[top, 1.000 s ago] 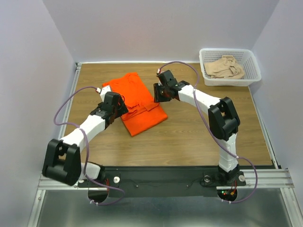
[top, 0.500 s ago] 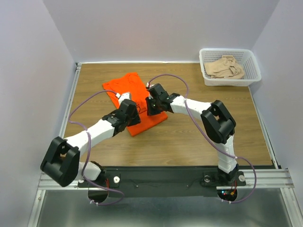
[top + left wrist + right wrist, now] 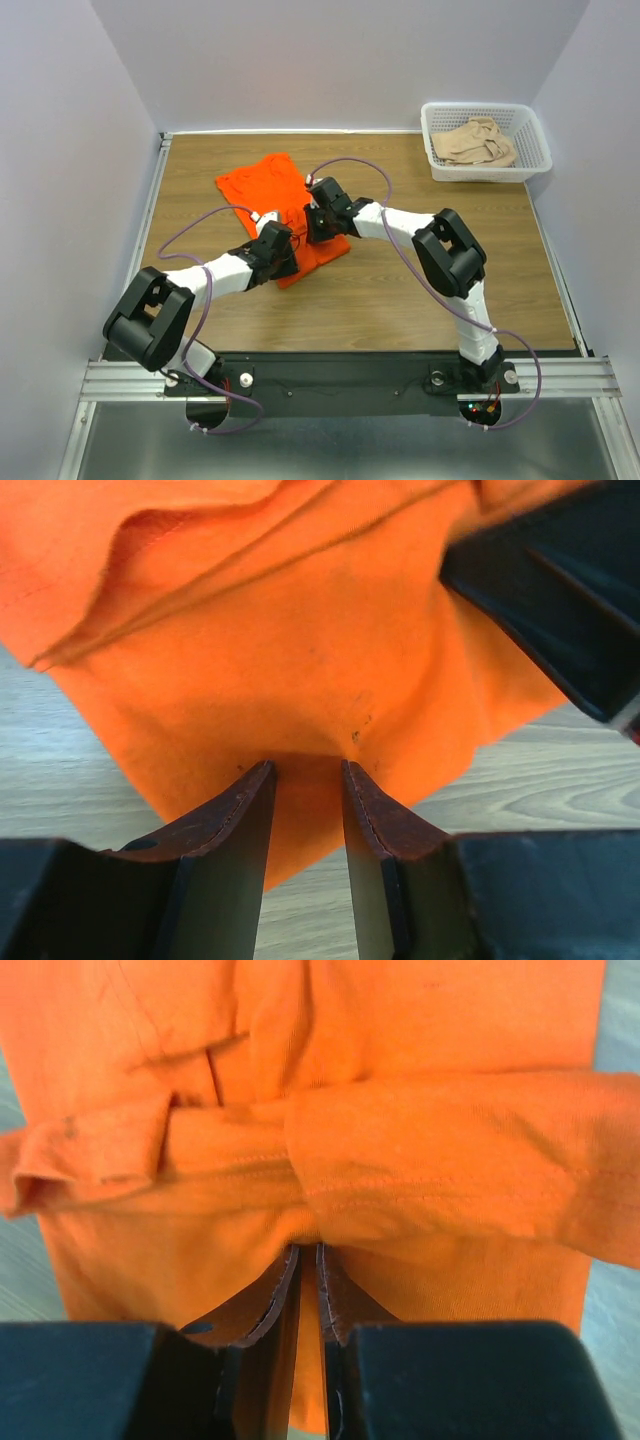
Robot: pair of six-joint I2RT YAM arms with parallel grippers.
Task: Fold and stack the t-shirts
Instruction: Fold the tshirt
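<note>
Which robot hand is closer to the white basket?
Right. The right gripper grips the orange shirt on the side toward the basket; the left gripper is at its near edge, farther away.

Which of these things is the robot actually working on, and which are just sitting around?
Part of the job:
- orange t-shirt, pinched by the right gripper, with the left gripper resting on it
- beige t-shirt, lying crumpled, not yet folded

Just lying about:
- white basket, holding the beige one
- wooden table
</note>
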